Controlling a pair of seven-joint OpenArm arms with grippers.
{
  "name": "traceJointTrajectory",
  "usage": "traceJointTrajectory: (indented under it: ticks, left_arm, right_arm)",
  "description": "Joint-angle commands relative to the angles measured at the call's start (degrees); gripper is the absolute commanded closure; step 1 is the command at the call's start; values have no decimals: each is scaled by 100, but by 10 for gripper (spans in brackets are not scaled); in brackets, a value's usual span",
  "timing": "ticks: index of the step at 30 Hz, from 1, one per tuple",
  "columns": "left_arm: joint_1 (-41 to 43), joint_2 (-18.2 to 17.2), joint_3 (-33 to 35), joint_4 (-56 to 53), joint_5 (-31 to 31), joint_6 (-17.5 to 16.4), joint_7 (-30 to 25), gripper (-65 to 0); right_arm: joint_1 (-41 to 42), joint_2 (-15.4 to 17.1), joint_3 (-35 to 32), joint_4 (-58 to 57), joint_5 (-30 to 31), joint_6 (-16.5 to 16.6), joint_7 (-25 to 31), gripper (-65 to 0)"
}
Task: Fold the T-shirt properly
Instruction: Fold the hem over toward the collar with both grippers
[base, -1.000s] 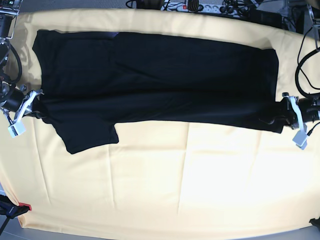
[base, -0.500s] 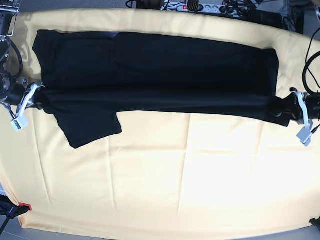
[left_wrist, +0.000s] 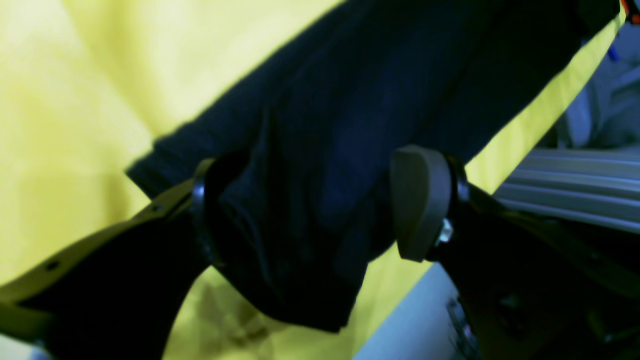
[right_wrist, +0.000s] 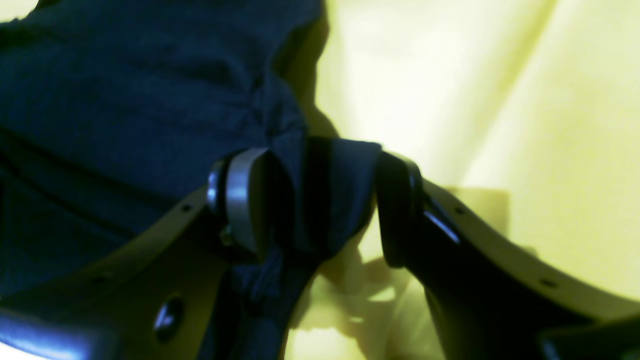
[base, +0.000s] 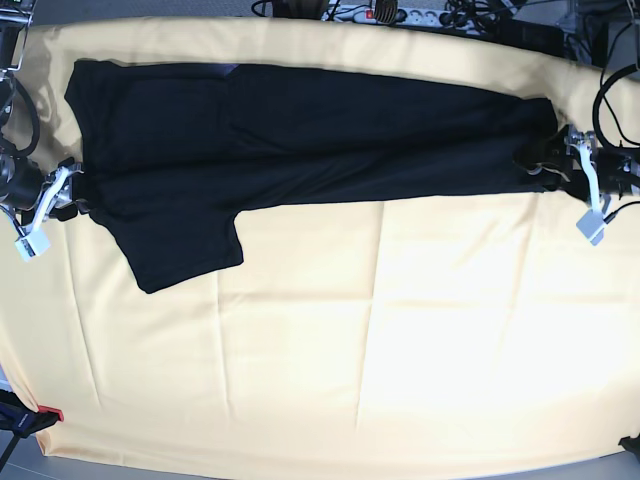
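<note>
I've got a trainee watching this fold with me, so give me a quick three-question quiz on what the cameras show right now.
1. True or false: the T-shirt lies on a yellow tablecloth.
2. The left gripper has its jaws: A) apart, cloth between them; B) pressed shut on bare table.
3. Which part of the shirt sticks out toward the near table edge in the base view?

Key
1. True.
2. A; the right gripper looks the same.
3. A sleeve, on that view's left.
</note>
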Motion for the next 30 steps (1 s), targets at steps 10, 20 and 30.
traceJointTrajectory:
  ticks: [10, 20, 30]
  left_arm:
    - [-92, -168, -74, 72, -136, -22, -356, -460]
    - [-90, -168, -74, 72, -136, -39, -348, -460]
    - [-90, -168, -74, 72, -136, -39, -334, -460]
  right_arm:
    - [713, -367, 66, 87, 79, 10, 872, -350]
    - [894, -1200, -476, 70, -2319, -457, 1821, -350]
    - [909, -1224, -903, -498, -2796, -1696, 2048, -350]
